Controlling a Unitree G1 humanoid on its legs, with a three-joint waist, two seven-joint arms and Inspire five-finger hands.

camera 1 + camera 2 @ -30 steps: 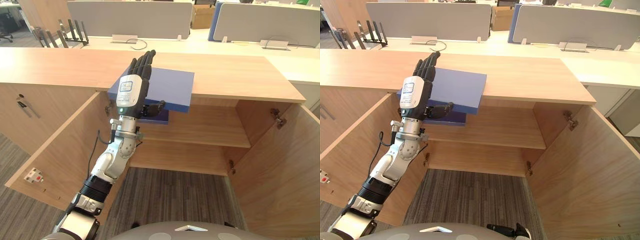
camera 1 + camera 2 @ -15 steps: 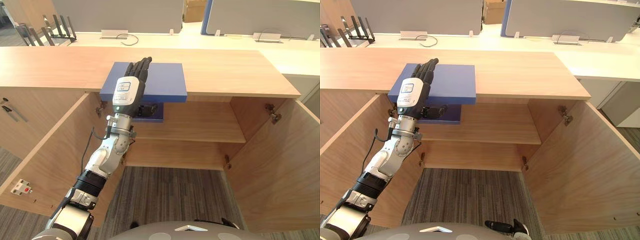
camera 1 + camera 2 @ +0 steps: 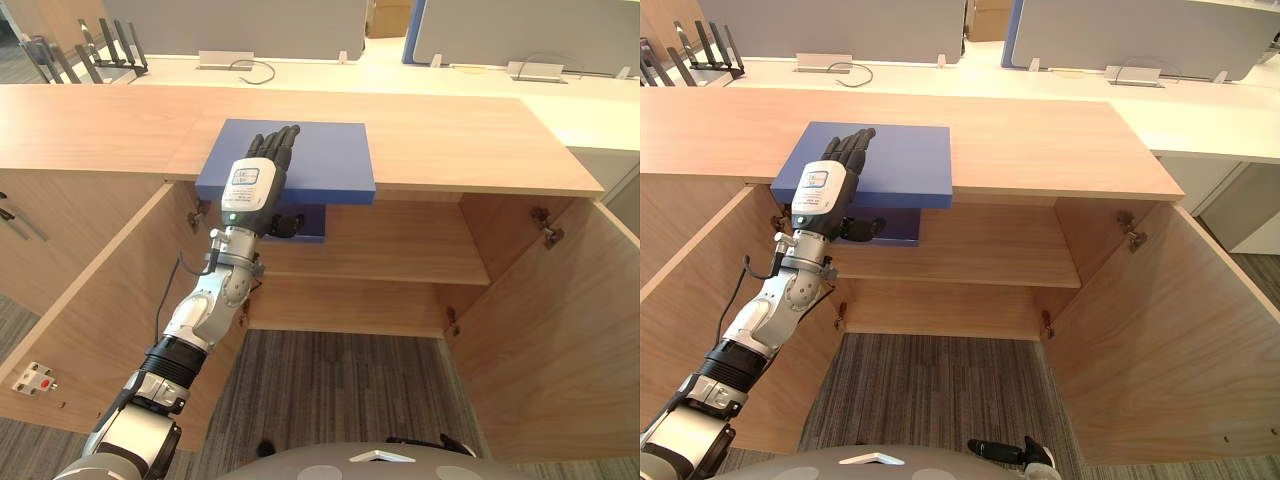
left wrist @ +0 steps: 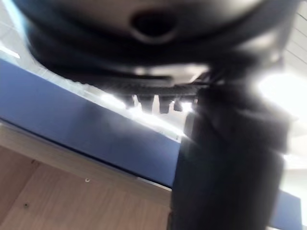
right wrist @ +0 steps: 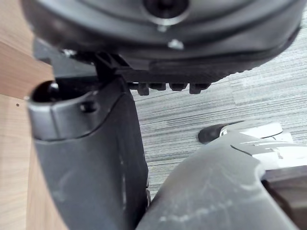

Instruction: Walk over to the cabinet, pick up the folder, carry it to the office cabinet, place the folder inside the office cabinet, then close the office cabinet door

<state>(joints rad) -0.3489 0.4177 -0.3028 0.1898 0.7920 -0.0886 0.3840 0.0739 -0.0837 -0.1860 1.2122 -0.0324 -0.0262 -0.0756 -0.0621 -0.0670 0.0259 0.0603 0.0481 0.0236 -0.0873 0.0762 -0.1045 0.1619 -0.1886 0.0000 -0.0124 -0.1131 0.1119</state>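
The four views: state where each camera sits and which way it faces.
Left eye view: on the head, looking down at the open cabinet; left hand rests on the blue folder.
Right eye view: beside it, sharing that scene.
Left wrist view: on the left wrist, facing the folder's edge past its hand.
Right wrist view: on the right wrist, right hand over carpet.

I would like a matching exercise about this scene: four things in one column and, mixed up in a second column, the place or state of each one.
Things:
1. folder
2. left hand
3. right door
4. right hand

Places or states:
A. over the carpet
B. swung open
C. blue, overhanging the front edge of the cabinet top
D. fingers on the folder, thumb in front of it

Pairs: 1-C, 2-D, 3-B, 4-A
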